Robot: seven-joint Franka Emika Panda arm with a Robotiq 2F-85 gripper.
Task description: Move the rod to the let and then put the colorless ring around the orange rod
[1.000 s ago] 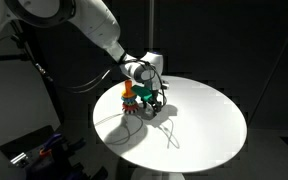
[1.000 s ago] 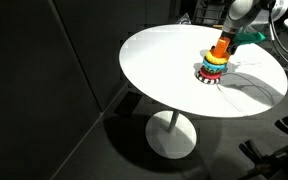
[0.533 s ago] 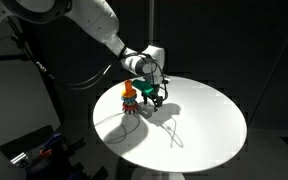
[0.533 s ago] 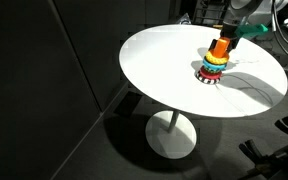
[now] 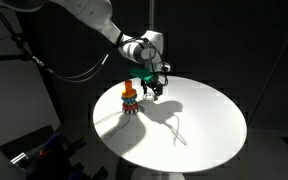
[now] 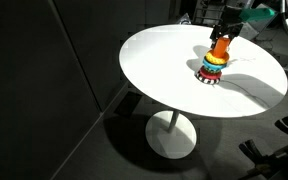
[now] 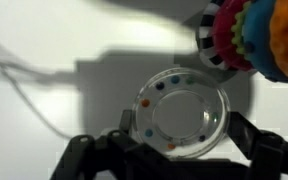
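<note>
While my claw [image 5: 151, 90] hangs clamped on the clear ring [image 7: 147, 118] above the white bench [image 5: 209, 125], I see the orange rod [image 5: 130, 91] standing upright just beside it, coloured rings [image 6: 212, 68] stacked around its base.

Black backdrop [image 6: 54, 70] is closing in a lone round white worktop [image 6: 164, 70], with cables [image 5: 81, 84] trailing off the arm [image 5: 89, 14], suggesting a robotics lab.
</note>
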